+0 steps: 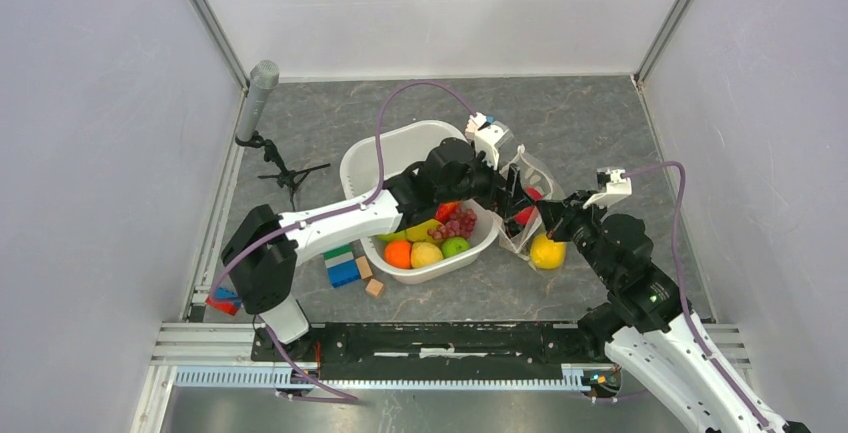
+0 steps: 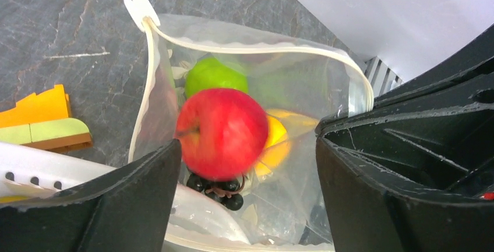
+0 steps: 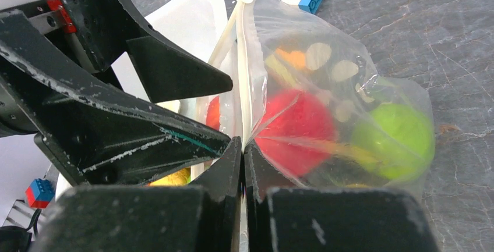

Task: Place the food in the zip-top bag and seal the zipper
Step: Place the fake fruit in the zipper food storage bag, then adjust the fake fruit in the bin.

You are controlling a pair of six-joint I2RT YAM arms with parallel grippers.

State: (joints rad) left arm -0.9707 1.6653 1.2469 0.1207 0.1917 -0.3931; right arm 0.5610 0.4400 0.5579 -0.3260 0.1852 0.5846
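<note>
Where grey table point(image 1: 600, 123) meets pale walls point(image 1: 450, 3), left pincer point(image 2: 247, 147) agape, right pincer point(image 3: 242, 147) clamping zipper point(image 3: 244, 77).

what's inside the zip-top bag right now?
In the zip-top bag: red apple, green apple beyond it, a yellow-orange fruit beside it, dark grapes beneath. The red apple covers part of the bag's bottom, so anything more there is hidden.

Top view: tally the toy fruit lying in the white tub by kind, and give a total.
In the white tub:
orange: 1
pale yellow fruit: 1
green apple: 1
bunch of purple grapes: 1
banana: 1
red fruit, partly hidden: 1
yellow-green fruit, partly hidden: 1
Total: 7
</note>
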